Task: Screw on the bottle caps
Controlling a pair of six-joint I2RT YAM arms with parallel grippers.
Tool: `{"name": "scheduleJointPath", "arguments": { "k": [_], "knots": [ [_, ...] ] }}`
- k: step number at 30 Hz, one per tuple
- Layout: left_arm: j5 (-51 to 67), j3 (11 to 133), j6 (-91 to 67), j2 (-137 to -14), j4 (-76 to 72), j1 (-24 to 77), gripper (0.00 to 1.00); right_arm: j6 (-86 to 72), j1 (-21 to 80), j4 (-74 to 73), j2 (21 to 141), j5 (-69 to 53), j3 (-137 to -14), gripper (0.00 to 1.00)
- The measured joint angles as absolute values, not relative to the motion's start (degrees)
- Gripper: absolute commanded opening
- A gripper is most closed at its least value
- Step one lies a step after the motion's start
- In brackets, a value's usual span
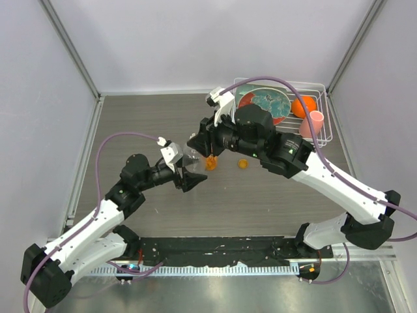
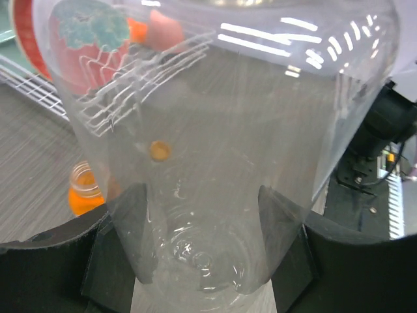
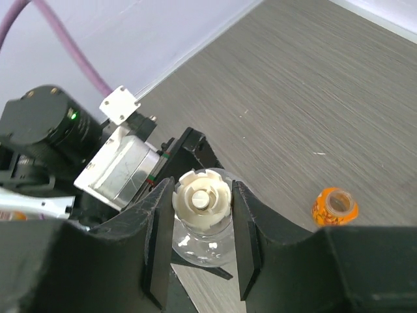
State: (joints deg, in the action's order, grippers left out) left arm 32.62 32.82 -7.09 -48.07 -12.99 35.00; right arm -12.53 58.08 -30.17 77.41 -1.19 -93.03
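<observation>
1. The left end effector is clamped around the lower body of the clear bottle, one finger on each side. It holds the bottle off the worktop with the neck pointing toward the other arm. My guess is that it's acting as a vise so the bottle can't spin.

2. The right end effector is closed on the cream-white cap, with the fingers pinching its ribbed rim. The cap sits right on the clear bottle's neck, lined up end-on. That's what you'd want for twisting it on. I can't tell how far the threads have caught.

3. Both arms meet over the middle of the worktop, so wrist rotation does the screwing while the other side resists.

4. The orange bottle stands on the worktop just beside the meeting point, with its neck open. The orange cap lies near it to the right, apart from it and not being held. So that pair looks like the half not yet done.

5. The wire rack at the far right holds a plate, an orange ball and a pink cup. They're well away from the action.
</observation>
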Motion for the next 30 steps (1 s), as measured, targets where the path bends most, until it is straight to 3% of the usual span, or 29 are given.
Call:
{"name": "scheduleJointPath", "arguments": {
  "k": [15, 17, 21, 25, 26, 30],
  "knots": [
    [18.98, 30.89, -5.41, -47.18, -11.97, 34.96, 0.0, -24.95, 68.07, -38.59, 89.45, 33.15, -104.92, 0.01],
    [18.41, 30.74, -5.19, -47.18, -11.97, 34.96, 0.0, -26.44, 68.99, -39.97, 90.67, 36.36, -106.32, 0.07],
    [18.0, 30.61, -4.14, -47.13, -12.01, 34.96, 0.0, -28.01, 69.95, -42.09, 91.81, 39.05, -108.2, 0.44],
    [17.63, 30.59, -3.81, -46.61, -13.58, 34.96, 0.0, -27.81, 70.28, -44.51, 92.53, 37.39, -110.67, 0.58],
    [17.54, 30.59, -3.81, -46.33, -14.37, 34.94, 0.0, -27.7, 70.48, -45.47, 92.66, 36.56, -111.15, 0.68],
    [18.02, 30.24, -4.03, -45.17, -16.08, 34.81, 0.0, -26.17, 71.29, -48.21, 92.4, 33.43, -113.93, 0.77]
  ]
}}
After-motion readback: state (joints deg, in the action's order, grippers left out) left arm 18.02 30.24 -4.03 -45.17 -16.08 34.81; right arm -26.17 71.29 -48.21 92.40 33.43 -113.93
